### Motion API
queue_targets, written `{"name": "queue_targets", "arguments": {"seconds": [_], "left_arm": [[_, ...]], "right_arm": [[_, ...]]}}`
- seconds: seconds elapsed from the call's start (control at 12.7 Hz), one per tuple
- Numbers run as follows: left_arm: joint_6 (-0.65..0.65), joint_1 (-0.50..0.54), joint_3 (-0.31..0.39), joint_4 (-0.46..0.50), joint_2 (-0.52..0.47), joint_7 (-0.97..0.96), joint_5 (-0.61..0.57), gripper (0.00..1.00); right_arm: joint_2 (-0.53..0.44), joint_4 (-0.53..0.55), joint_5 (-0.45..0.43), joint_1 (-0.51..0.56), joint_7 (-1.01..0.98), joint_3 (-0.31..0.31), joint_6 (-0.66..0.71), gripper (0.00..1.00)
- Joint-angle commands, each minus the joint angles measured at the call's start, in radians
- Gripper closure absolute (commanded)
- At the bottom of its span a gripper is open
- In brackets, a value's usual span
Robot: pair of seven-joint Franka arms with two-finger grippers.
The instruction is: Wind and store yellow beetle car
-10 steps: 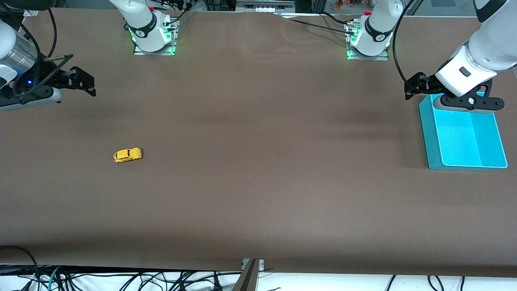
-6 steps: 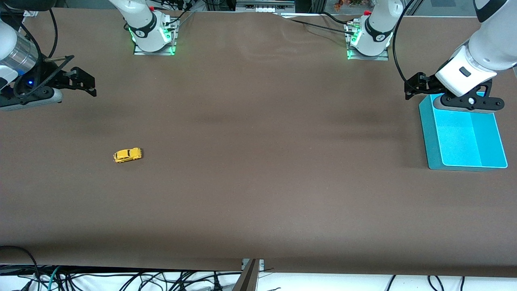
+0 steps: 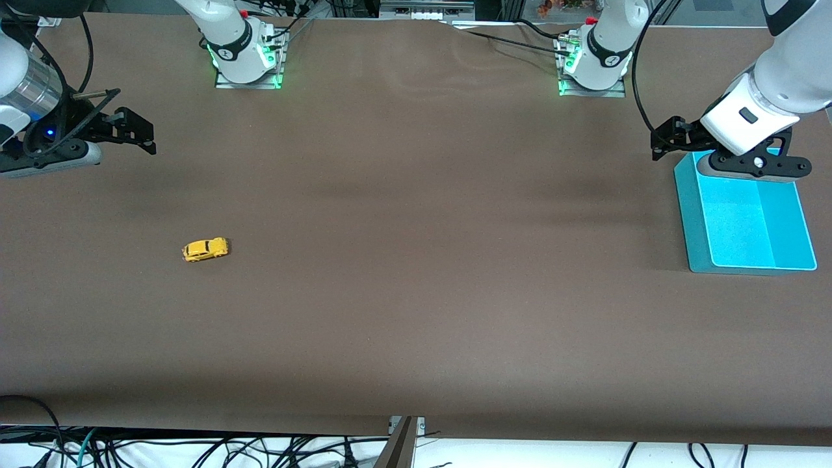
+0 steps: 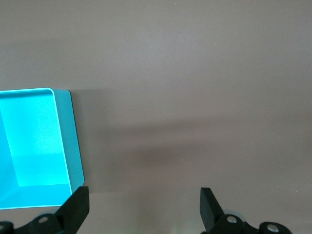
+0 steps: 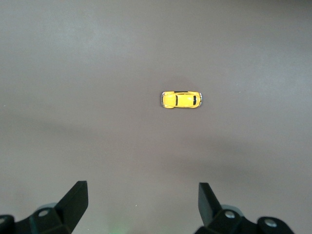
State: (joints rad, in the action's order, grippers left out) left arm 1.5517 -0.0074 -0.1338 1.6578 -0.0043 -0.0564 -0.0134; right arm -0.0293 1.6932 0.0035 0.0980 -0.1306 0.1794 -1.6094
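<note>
Right hand: up in the air over bare tabletop at the right arm's end, close to that edge. Fingers spread wide apart, nothing between them. In the right wrist view both black fingertips frame open brown surface, with the yellow beetle car in sight ahead of them and well apart from them.

Left hand: up in the air at the left arm's end, hovering over the tabletop just beside the rim of a turquoise bin. Fingers likewise set wide apart and holding nothing. The left wrist view shows the bin's corner beside one fingertip and plain tabletop under the other.

Yellow beetle car: sits on its wheels on the tabletop, toward the right arm's end, nearer to the front camera than the right arm's base. It lies lengthwise along the table's long direction. Rounded yellow body, dark windows; nothing touches it. It lies well apart from the right hand, and a little over half the width of the tabletop separates it from the bin.

Turquoise bin: rectangular, open-topped, inside bright and bare where visible; part of it is covered by the left arm's wrist in the front view. It rests flat on the tabletop at the left arm's end.
</note>
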Motion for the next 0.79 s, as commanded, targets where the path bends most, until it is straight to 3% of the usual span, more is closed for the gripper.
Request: {"name": "queue_targets", "arguments": {"seconds": [0.0, 0.71], "left_arm": [[-0.022, 0.001, -0.003, -0.027, 0.010, -0.006, 0.021, 0.00], [-0.030, 0.001, -0.003, -0.027, 0.010, -0.003, 0.021, 0.00]], "right_arm": [[0.006, -0.021, 0.009, 0.000, 0.002, 0.003, 0.023, 0.00], [0.006, -0.020, 0.009, 0.000, 0.002, 0.003, 0.023, 0.00]]}}
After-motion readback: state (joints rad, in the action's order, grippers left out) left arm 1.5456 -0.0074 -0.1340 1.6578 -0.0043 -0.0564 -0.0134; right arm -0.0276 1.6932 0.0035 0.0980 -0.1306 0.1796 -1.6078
